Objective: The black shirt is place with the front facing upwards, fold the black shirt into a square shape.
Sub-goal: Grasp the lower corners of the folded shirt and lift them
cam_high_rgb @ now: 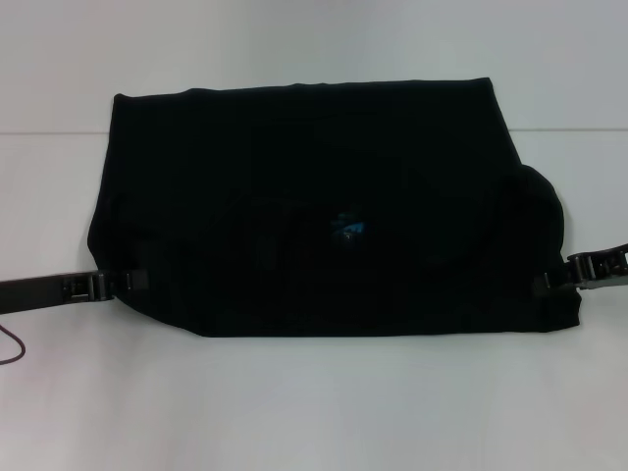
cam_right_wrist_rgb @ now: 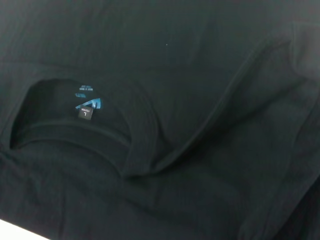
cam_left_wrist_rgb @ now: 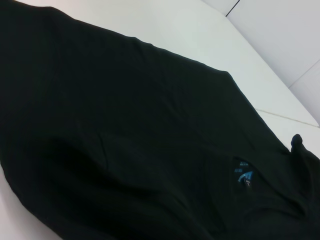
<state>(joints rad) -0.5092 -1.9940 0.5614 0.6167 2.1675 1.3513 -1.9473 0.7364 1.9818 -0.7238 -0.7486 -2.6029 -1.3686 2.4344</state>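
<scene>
Left gripper [cam_high_rgb: 123, 283] low at left edge of black shirt [cam_high_rgb: 324, 196], fingertips touching fabric edge near front-left corner; finger state cannot be told. Black shirt lies flat on white table [cam_high_rgb: 314, 402], folded to wide rectangle, spanning centre of table between both grippers. Blue neck tag [cam_high_rgb: 348, 228] visible near shirt centre, inside collar opening [cam_right_wrist_rgb: 80, 125]. Right gripper [cam_high_rgb: 551, 278] low at right edge of shirt, fingertips buried in bulging fabric fold; finger state cannot be told.
</scene>
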